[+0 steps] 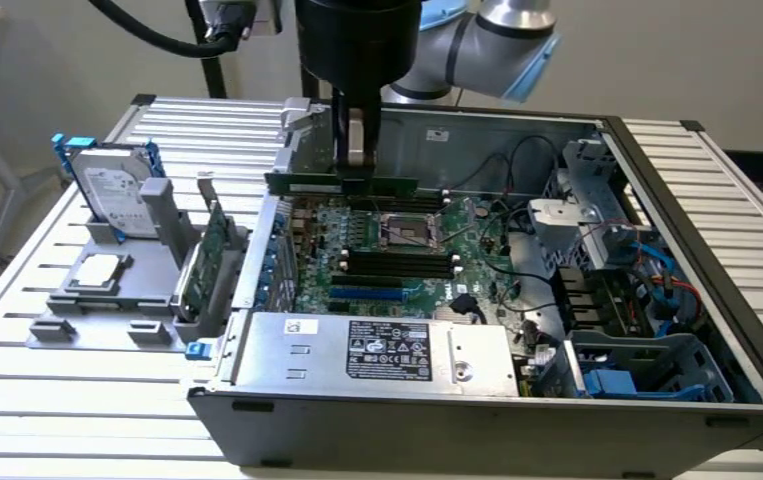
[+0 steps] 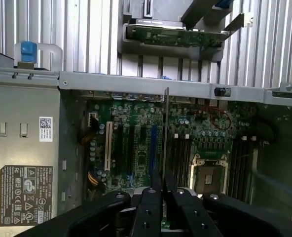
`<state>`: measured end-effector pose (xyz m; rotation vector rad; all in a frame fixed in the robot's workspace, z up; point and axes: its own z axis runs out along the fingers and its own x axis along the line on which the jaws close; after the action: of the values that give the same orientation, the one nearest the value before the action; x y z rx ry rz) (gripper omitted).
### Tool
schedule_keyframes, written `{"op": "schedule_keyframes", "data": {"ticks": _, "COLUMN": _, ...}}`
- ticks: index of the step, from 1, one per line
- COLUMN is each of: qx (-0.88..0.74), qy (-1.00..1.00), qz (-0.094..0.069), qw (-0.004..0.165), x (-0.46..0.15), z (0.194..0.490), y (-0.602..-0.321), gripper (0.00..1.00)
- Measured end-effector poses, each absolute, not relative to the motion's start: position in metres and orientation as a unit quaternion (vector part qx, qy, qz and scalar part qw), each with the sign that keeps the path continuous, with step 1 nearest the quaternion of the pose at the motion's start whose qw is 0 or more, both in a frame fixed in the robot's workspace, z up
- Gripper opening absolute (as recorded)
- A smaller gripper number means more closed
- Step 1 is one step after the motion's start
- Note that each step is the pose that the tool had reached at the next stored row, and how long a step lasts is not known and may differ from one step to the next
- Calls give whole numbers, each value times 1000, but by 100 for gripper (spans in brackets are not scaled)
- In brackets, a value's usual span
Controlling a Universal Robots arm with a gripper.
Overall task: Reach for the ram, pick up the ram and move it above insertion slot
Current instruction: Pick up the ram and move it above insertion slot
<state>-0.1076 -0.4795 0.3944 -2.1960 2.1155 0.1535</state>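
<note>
Holding the ram [image 1: 341, 184] pinched edgewise, the gripper [image 1: 354, 172] hangs at upper centre above the motherboard [image 1: 395, 250]; aligning with the slots needs care.

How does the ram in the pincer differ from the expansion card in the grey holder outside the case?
The ram is a long narrow stick, held by the pincer above the motherboard; the expansion card is broader and stands upright in its grey holder on the table. Both are green circuit boards.

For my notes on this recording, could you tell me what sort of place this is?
Probably a robotics lab bench for PC assembly: an open computer case lies on a slatted aluminium table, a grey fixture beside it holds spare parts, and the gripper holds the ram.
</note>
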Motion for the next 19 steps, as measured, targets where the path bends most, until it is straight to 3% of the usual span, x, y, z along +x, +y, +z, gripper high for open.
{"op": "schedule_keyframes", "data": {"ticks": 19, "qx": -719, "qy": 692, "qz": 47, "qw": 41, "x": -73, "z": 391, "y": -417, "gripper": 14}}
